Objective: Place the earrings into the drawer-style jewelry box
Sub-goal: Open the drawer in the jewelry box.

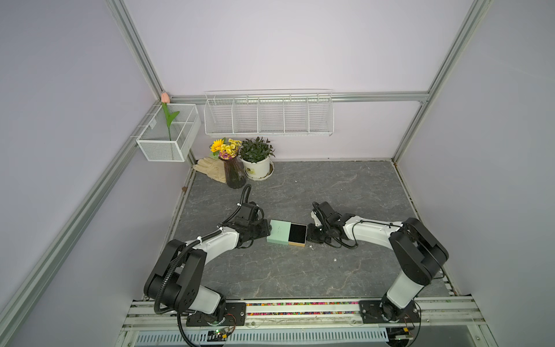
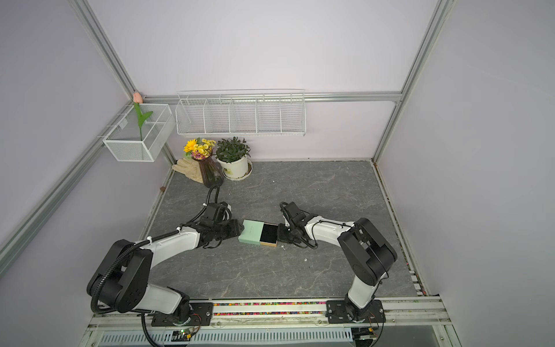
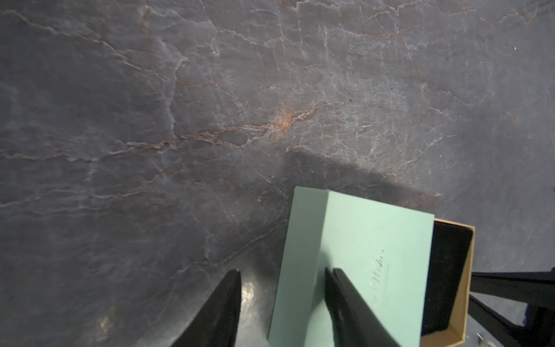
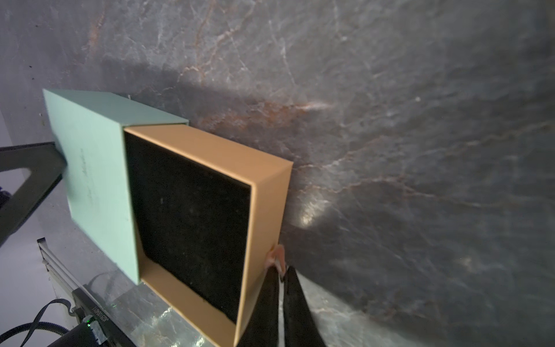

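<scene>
At the middle of the table [image 1: 345, 192], the drawer-style jewelry box [image 1: 285, 233] lies flat, its black-lined tray [image 1: 297, 233] drawn partway out of the mint sleeve [image 1: 277, 232] toward the right arm. One earring [image 1: 311, 247] sits on the table just off the tray's near corner. The other earring [image 1: 333, 259] lies farther toward the right arm. The right gripper [image 4: 280, 270] has its fingers almost together at the pull tab [image 4: 277, 255], seemingly pinching it. The left gripper [image 3: 283, 272] stands partly spread, with one finger [image 3: 345, 288] on the sleeve's top and its partner on the table beside. A flower vase [image 1: 234, 175] and a potted plant [image 1: 256, 156] stand in the far corner.
</scene>
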Robot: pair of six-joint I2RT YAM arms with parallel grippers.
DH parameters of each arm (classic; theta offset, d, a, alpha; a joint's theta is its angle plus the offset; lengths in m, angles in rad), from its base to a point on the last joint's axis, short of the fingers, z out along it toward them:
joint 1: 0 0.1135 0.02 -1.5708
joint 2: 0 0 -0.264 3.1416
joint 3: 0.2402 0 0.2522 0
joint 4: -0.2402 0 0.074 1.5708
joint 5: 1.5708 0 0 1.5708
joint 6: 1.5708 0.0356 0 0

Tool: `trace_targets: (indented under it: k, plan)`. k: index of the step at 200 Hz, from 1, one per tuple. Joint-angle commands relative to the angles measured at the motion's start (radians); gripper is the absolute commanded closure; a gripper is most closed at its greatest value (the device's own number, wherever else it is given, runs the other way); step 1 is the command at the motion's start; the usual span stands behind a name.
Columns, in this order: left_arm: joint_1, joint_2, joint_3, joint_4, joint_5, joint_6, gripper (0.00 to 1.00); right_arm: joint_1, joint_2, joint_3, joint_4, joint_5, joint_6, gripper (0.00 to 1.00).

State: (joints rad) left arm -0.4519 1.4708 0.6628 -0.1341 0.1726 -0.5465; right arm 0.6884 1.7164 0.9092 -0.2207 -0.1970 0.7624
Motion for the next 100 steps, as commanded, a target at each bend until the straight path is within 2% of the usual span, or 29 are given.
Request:
trace_targets:
  k: [1,16,31,64,100]
  plan:
    - [0.007,0.023,-0.029,-0.134,-0.092,-0.006,0.50,-0.005,-0.038,-0.024,-0.027,0.015,0.019,0.76]
    - [0.007,0.023,-0.026,-0.136,-0.088,-0.005,0.51,-0.003,-0.053,-0.024,-0.025,0.013,0.017,0.67]
    - [0.007,0.021,-0.023,-0.135,-0.089,-0.008,0.50,-0.001,-0.068,-0.023,-0.025,0.014,0.014,0.64]
    - [0.007,0.025,-0.011,-0.137,-0.078,-0.008,0.51,-0.001,-0.109,-0.057,-0.042,0.028,0.009,0.63]
    - [0.007,0.014,0.005,-0.141,-0.073,-0.007,0.51,-0.001,-0.163,-0.082,-0.113,0.103,-0.036,0.64]
